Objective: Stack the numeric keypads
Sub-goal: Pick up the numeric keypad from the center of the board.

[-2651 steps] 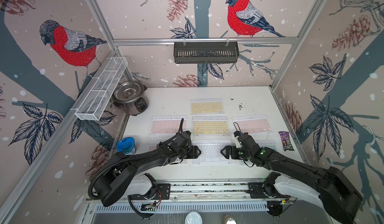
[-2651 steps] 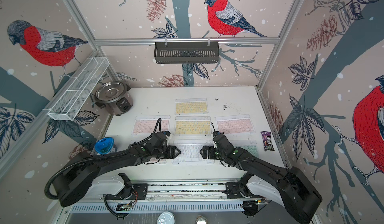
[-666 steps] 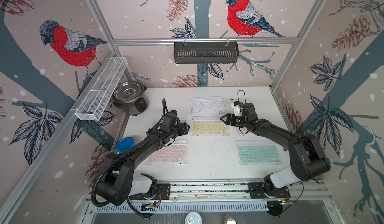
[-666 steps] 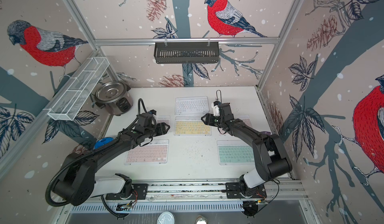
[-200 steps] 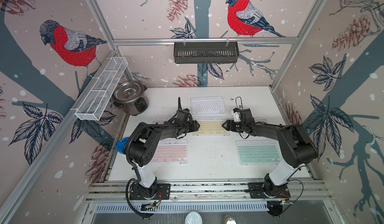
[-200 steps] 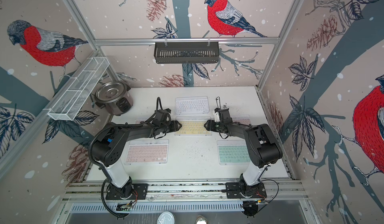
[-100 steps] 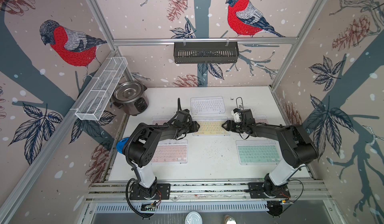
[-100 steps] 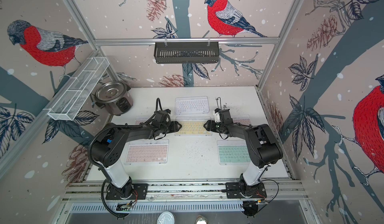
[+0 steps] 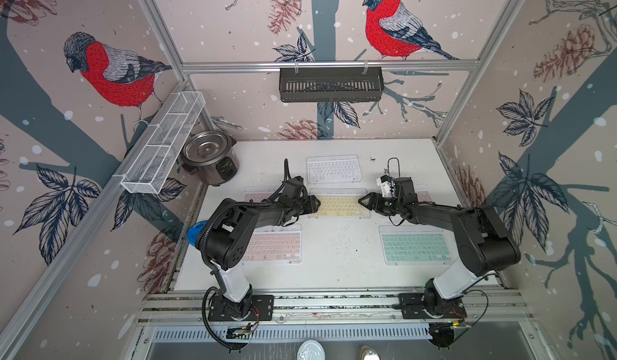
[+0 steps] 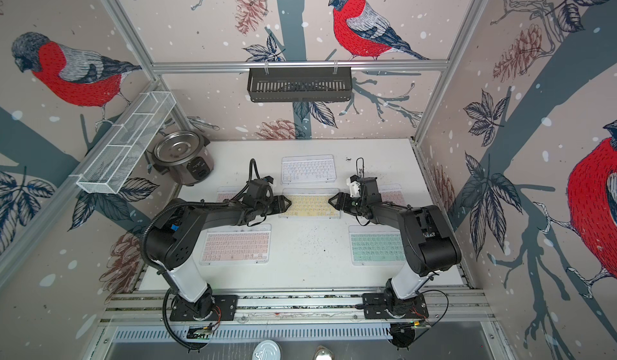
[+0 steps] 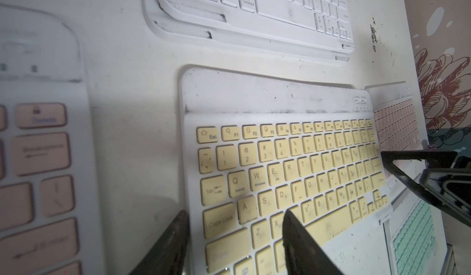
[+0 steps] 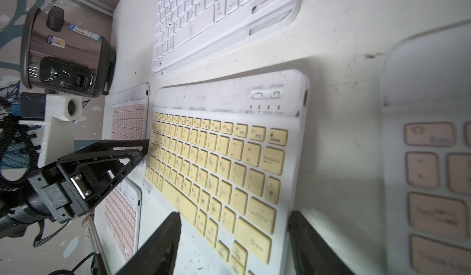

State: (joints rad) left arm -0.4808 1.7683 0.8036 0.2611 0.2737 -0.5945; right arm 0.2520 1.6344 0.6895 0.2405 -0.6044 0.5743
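The left gripper (image 9: 316,203) is part open around the left end of the yellow keypad (image 9: 339,205), the right gripper (image 9: 362,202) has its jaws apart around its other end, and this thin, light, stiff keypad, flat in the middle of the table (image 9: 337,255), is probably best lifted by both short ends.
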